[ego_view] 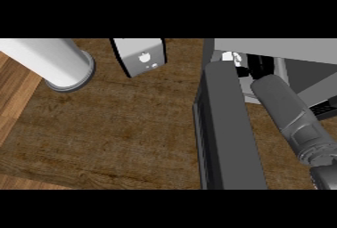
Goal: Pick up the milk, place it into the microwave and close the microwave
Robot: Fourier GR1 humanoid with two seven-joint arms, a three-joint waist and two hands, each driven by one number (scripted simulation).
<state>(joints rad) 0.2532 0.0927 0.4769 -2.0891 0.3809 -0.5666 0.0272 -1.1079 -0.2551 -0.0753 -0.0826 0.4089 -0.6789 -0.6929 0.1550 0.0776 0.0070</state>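
The microwave [283, 48] stands at the upper right of the head view. Its dark grey door [227, 133] is swung open toward me. My right forearm [286, 111] comes in from the lower right and reaches past the door into the cavity. My right hand [254, 67] is inside, mostly hidden in the dark interior. The milk [232, 56] shows only as small white patches just left of the black hand. My left hand does not show.
A white cylinder with a grey base [56, 62] stands at the upper left. A grey box with a fruit logo [141, 57] stands at the top centre. The wooden counter [112, 133] spreads left of the door, with its edge at far left.
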